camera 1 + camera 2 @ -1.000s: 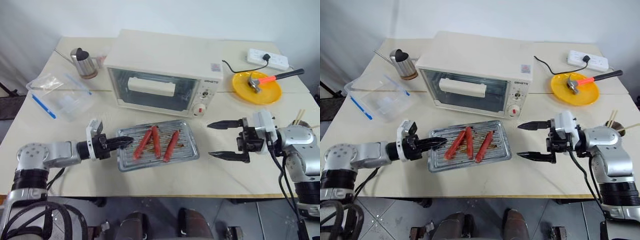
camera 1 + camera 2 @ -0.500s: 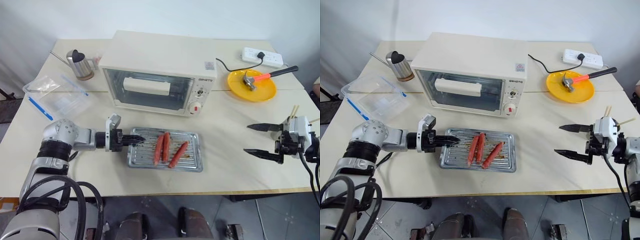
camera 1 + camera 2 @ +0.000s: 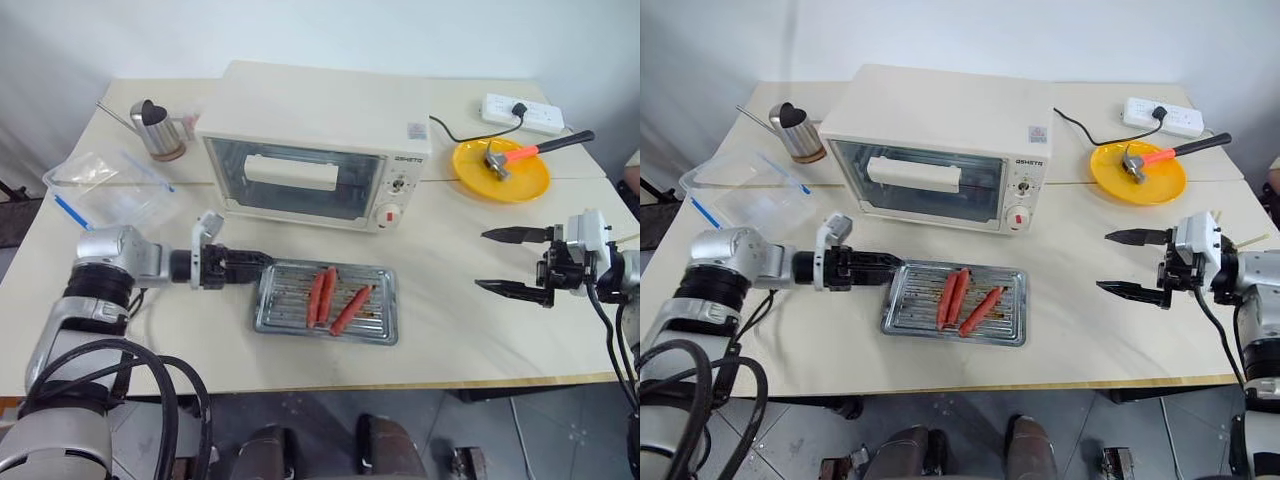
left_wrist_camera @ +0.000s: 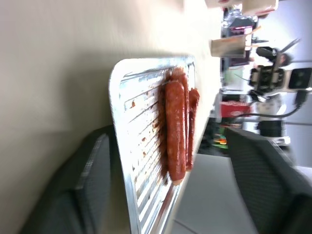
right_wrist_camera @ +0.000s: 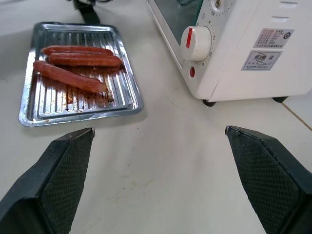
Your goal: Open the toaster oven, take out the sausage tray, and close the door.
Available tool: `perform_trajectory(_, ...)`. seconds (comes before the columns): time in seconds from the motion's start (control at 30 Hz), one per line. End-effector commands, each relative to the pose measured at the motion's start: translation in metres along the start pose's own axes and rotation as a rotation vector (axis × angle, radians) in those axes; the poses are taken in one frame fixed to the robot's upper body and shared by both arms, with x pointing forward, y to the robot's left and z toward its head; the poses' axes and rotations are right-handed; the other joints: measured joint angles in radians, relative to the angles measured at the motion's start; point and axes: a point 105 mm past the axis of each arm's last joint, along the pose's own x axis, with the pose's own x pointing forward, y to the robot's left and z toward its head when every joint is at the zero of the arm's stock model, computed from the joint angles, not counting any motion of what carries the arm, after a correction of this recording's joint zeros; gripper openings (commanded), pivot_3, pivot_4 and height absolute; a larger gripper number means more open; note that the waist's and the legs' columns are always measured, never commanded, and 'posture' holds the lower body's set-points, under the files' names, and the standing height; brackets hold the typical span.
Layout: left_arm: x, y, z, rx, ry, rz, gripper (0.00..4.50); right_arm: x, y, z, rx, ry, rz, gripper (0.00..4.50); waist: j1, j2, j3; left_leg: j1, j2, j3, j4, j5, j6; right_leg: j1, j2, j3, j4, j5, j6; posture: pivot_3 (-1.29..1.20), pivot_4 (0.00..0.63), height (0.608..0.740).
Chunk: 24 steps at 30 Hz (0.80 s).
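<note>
The sausage tray (image 3: 326, 301) lies flat on the bench (image 3: 450, 320), just in front of the toaster oven (image 3: 318, 145), and carries three sausages (image 3: 333, 298). The door (image 3: 296, 178) appears shut. The left tool (image 3: 892, 267) has its jaws spread wide around the tray's left rim and grips nothing. The right tool (image 3: 498, 262) is wide and empty, well apart to the right. A risk: if the left tool moves sideways, a finger may catch the rim and drag the tray. One tray, one oven, two knobs (image 3: 394, 199).
</note>
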Motion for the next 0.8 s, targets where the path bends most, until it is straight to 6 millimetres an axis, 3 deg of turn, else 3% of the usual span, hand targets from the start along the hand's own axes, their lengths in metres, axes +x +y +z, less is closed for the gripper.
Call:
perform_trajectory(0.03, -0.013, 0.007, -0.002, 0.126, 0.054, 0.067, 4.45, -0.003, 0.003, 0.003, -0.020, 0.018, 0.058, 4.50, 0.001, 0.000, 0.000, 0.000, 0.000, 0.000, 0.000, 0.000, 0.000, 0.000, 0.000, 0.000, 0.000, 0.000, 0.000, 0.00, 0.150, 0.740)
perform_trajectory(0.13, -0.024, 0.009, 0.004, 0.366, 0.040, 0.084, 4.45, -0.001, -0.001, 0.004, -0.016, 0.021, 0.062, 4.50, 0.001, 0.000, 0.000, -0.001, 0.001, 0.000, 0.000, 0.000, 0.000, -0.001, -0.001, 0.000, 0.001, 0.000, 0.000, 0.00, 0.150, 0.740)
perform_trajectory(0.2, -0.036, -0.002, 0.012, 0.663, -0.046, 0.021, 4.45, 0.003, -0.002, 0.003, -0.032, 0.037, 0.081, 4.50, -0.003, 0.000, 0.000, -0.001, 0.003, 0.001, 0.000, 0.000, 0.000, -0.002, -0.002, 0.000, 0.001, 0.000, 0.000, 0.00, 0.150, 0.740)
perform_trajectory(0.27, -0.046, 0.000, 0.007, 0.978, -0.018, 0.071, 4.45, 0.003, 0.003, -0.004, -0.059, 0.108, 0.125, 4.50, -0.008, 0.001, 0.000, 0.000, 0.005, 0.002, 0.000, 0.000, 0.000, -0.003, -0.003, 0.000, 0.001, 0.000, 0.000, 0.00, 0.150, 0.740)
perform_trajectory(0.37, -0.052, 0.009, 0.002, 1.225, 0.010, 0.150, 4.45, 0.002, 0.000, -0.006, -0.084, 0.120, 0.120, 4.50, -0.002, 0.001, 0.001, -0.002, 0.005, 0.002, 0.000, 0.000, 0.000, -0.006, -0.004, -0.002, 0.004, 0.000, -0.001, 0.00, 0.150, 0.740)
perform_trajectory(0.43, -0.056, 0.010, 0.001, 1.306, 0.003, 0.167, 4.45, 0.002, -0.001, -0.005, -0.101, 0.117, 0.119, 4.50, 0.004, 0.001, 0.001, -0.003, 0.004, 0.003, 0.001, 0.000, 0.001, -0.006, -0.005, -0.002, 0.004, 0.000, -0.001, 0.00, 0.150, 0.740)
perform_trajectory(0.53, -0.064, 0.003, -0.012, 1.324, -0.057, 0.049, 4.45, 0.001, -0.001, -0.003, -0.126, 0.082, 0.107, 4.50, 0.002, 0.001, 0.001, -0.003, 0.002, 0.003, 0.001, 0.000, 0.004, -0.006, -0.008, -0.004, 0.004, 0.001, 0.000, 0.00, 0.150, 0.740)
perform_trajectory(0.8, -0.076, 0.013, -0.014, 1.241, -0.127, 0.087, 4.45, 0.000, 0.006, 0.001, -0.065, -0.005, 0.107, 4.50, 0.001, 0.002, 0.001, -0.003, 0.002, 0.003, 0.002, -0.001, 0.006, -0.006, -0.011, -0.014, 0.008, 0.001, 0.001, 0.00, 0.150, 0.740)
